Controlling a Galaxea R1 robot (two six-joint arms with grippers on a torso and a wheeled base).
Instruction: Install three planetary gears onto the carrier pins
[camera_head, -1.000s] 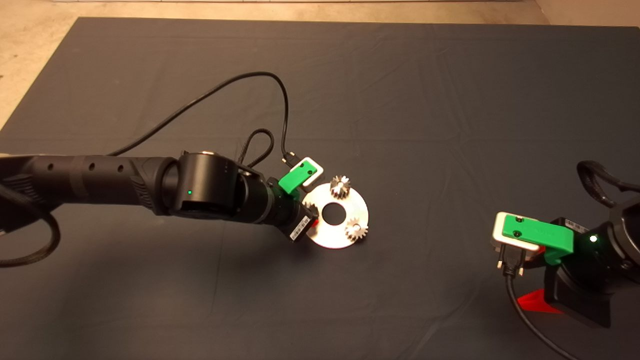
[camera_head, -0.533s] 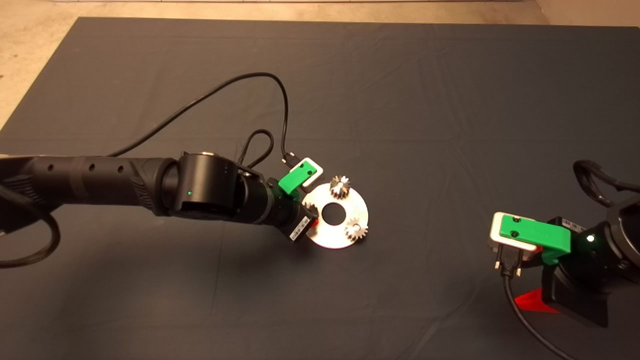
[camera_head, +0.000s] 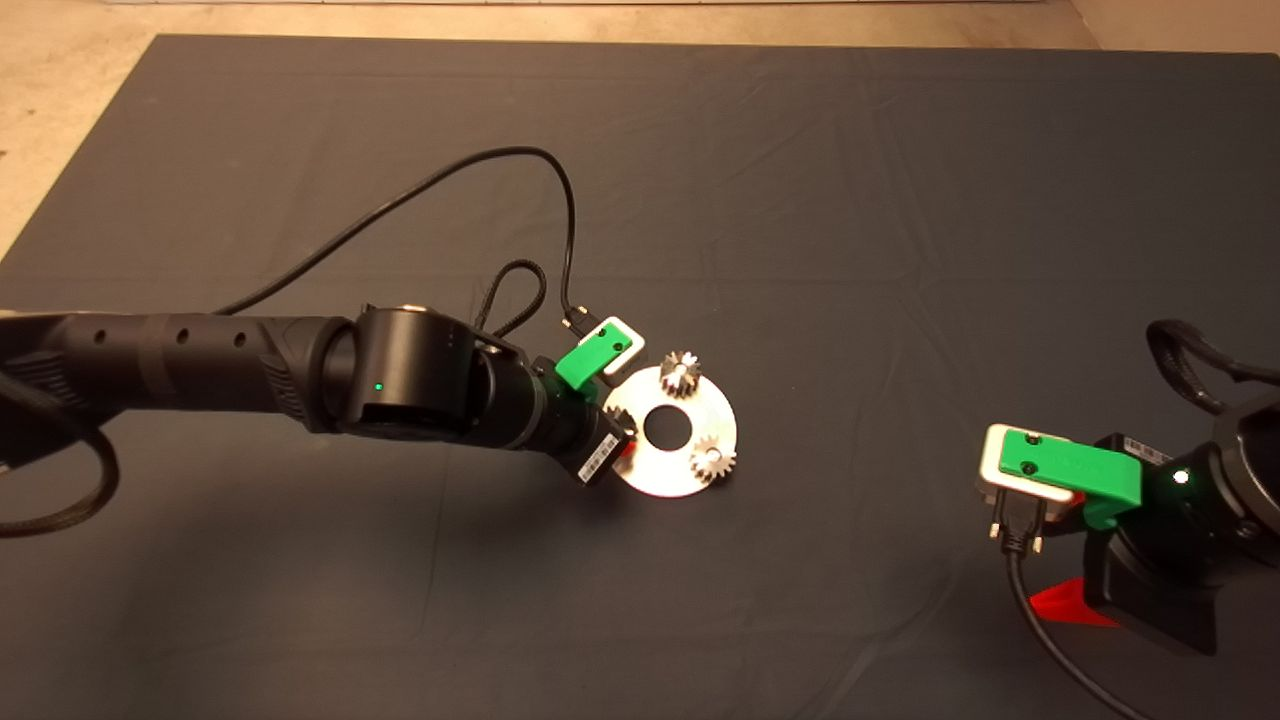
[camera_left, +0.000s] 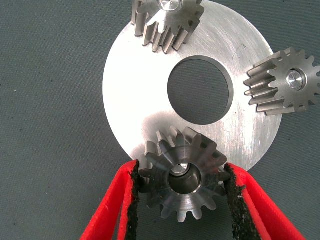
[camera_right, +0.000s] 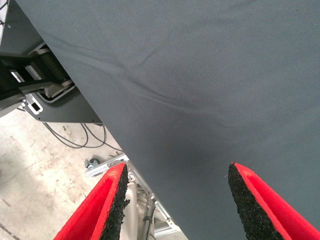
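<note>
In the head view, the disc (camera_head: 672, 428) is lying near the middle of the dark mat (camera_head: 800, 200) on the table. Two planetary gears are seated on its carrier pins: one gear (camera_head: 681, 373) at the far edge of the disc and one gear (camera_head: 712, 459) at its near right edge. The left gripper (camera_head: 618, 440) is being held over the left edge of the disc, and the third gear is hidden under it in this view. The right gripper (camera_head: 1070, 600) is being kept at the lower right edge, well apart from the disc.

In the left wrist view, the third gear (camera_left: 182, 179) is being released from between the black pads (camera_left: 133, 192) of the left gripper (camera_left: 182, 200). A carrier pin (camera_left: 181, 169) is being seen inside its bore, a little off centre. The gear is lying over the edge of the disc (camera_left: 130, 95).

In the right wrist view, the fingers (camera_right: 112, 200) of the right gripper (camera_right: 175, 200) are being held wide apart over the mat (camera_right: 200, 75), with nothing between them. The floor (camera_right: 40, 170) is showing beyond the mat edge.
</note>
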